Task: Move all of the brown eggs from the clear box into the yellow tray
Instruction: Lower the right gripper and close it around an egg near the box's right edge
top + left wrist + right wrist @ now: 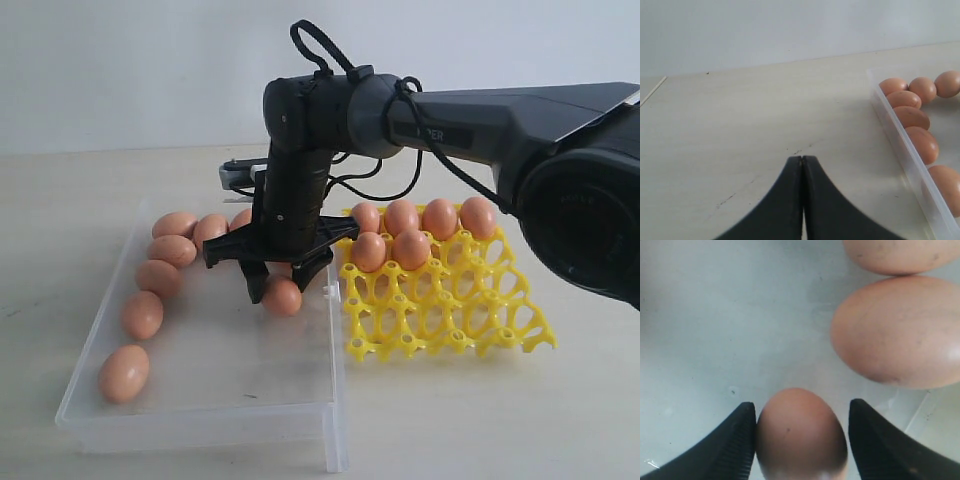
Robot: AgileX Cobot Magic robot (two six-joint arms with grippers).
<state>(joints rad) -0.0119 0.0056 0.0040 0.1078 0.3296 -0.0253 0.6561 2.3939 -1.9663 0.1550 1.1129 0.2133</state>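
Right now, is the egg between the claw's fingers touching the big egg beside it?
Apart. The right wrist view shows bare box between the egg and its neighbour.

A pale cream, faintly wood-grained flat counter (500, 420) fills the foreground and runs back to a plain, bare off-white wall (120, 70). Soft, even light falls across both, leaving only faint shadows. A few small dark scuff marks (797, 151) dot the counter's matte surface.

Bright diffuse light, soft shadows, washed-out bg, brown eggs (895, 330) slightly blurred close-up
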